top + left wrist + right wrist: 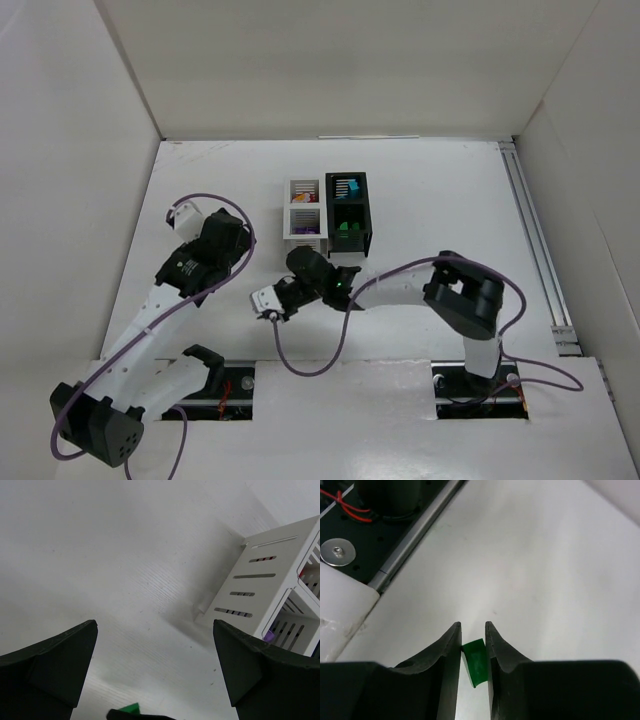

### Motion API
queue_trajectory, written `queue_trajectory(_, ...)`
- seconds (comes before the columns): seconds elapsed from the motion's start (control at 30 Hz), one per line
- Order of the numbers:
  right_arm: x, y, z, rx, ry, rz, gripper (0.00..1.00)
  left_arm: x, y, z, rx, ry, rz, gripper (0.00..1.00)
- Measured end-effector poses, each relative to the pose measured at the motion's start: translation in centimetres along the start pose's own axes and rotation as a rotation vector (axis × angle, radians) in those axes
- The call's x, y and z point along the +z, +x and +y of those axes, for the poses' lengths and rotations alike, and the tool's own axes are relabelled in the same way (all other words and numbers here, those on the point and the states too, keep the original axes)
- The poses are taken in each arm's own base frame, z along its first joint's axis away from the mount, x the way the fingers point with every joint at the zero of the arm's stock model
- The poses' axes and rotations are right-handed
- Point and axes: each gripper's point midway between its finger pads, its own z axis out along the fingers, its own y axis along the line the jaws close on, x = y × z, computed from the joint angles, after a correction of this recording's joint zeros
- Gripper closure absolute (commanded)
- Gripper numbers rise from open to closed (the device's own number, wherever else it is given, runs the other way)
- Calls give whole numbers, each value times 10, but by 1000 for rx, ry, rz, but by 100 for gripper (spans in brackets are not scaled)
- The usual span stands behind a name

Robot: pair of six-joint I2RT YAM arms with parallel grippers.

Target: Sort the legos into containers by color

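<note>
Green plastic shows between the two dark fingers (447, 652) of the right gripper (472, 626): we see a single green lego (475, 662) wedged there, touching the inner face of each finger, tilted a little, and sitting back from the tips rather than at them. The jaws stand narrow, closed on that brick, with only its width between them. Below the tips lies the bare white table (450, 200). From above, we find the right gripper (268, 305) low over the table, in front of the two containers and apart from them. The lego itself is too small to make out in that view. The left gripper (155, 625) has its jaws spread wide and nothing between them. It points at the tabletop, with the slotted wall of the white bin (270, 580) off to its right and not touching it. The white bin (303, 210) and the black bin (348, 210) stand side by side, touching, in the middle of the table. In the black bin, we see cyan legos (347, 187) in the far compartment and green legos (347, 228) in the near one. The white bin's far compartment holds red, orange and yellow pieces.
</note>
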Motion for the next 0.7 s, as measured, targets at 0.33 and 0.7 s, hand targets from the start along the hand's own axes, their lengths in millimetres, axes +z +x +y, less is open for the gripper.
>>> queue_trajectory(0.33,-185,2,-117,27,440,38,85,4,4,-5,33,11,19,0)
queue_trajectory(0.7,-257,62,-143,159,578,151,80,11,6,-8,74,6,34,0)
